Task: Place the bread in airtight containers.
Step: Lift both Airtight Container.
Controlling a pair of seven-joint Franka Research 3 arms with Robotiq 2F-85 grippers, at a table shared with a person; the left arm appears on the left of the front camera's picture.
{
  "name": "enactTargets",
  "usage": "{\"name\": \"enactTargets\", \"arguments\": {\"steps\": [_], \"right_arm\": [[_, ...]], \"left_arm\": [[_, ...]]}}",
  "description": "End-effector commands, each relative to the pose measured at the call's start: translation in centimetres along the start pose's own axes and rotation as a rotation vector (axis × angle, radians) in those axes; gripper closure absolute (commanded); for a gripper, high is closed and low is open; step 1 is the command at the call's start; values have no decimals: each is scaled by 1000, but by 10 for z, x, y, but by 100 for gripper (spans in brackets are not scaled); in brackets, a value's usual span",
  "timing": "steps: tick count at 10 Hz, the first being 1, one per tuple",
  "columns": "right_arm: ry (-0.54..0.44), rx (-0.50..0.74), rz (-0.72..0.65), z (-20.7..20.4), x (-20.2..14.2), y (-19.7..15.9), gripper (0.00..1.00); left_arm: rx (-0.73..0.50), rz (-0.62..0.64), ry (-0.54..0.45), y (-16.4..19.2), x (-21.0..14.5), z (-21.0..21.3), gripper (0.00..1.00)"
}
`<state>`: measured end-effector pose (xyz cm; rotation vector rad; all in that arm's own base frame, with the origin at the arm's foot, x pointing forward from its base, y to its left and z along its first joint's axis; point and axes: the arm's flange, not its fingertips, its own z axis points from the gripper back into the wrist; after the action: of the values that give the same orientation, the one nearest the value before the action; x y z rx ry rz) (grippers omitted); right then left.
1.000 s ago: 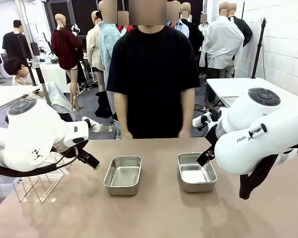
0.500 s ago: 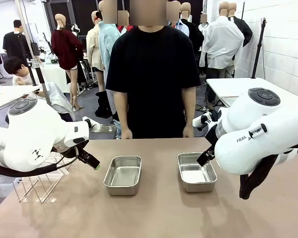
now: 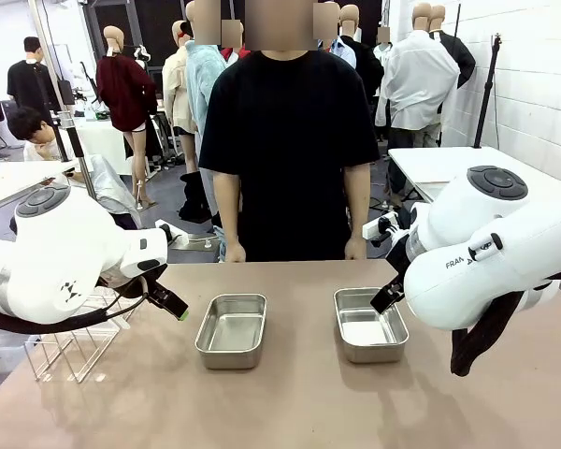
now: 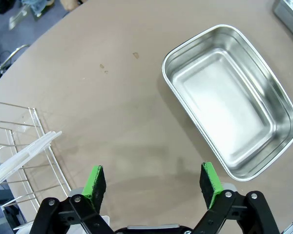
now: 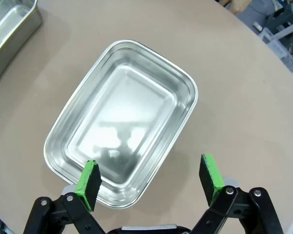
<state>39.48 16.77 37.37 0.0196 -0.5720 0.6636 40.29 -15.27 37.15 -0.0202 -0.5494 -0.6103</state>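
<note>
1. Left rectangular steel tin: bare silvery metal, smooth, with a satin floor and brighter glossy walls and rolled rim.
2. Right rectangular steel tin: same metal, its floor polished enough to mirror blurred shapes.
3. Flat brown desk: matt and smooth, with a few faint specks and a dull sheen.
4. Thin wire rack: slim shiny metal rods, with a clear plastic strip on it.
5. White arm casings, left and right: glossy moulded plastic.
6. Left hand and right hand: matt black links, silvery pins and matt, rubbery green pads.
7. Person's black T-shirt: soft matt cloth.
</note>
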Motion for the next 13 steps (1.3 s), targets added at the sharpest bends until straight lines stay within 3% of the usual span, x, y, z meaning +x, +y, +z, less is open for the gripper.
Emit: {"name": "enactTargets", "arguments": {"steps": [1, 3, 4, 8, 10, 13], "right_arm": [[0, 0, 0, 0, 0, 0, 0], [-10, -2, -53, 40, -1, -18, 0], [-32, -19, -81, 62, -3, -35, 0], [-138, 115, -156, 127, -20, -93, 0], [-175, 195, -186, 143, -35, -104, 0], [-170, 254, -188, 136, -39, -107, 0]], "left_arm": [[0, 3, 0, 1, 0, 0, 0], [11, 17, -29, 3, 4, 21, 0], [-23, 25, -57, 7, 8, 41, 0], [-205, 25, -78, 36, 10, 112, 0], [-362, 24, -149, 48, 2, 131, 0], [-385, 41, -139, 53, -1, 131, 0]]}}
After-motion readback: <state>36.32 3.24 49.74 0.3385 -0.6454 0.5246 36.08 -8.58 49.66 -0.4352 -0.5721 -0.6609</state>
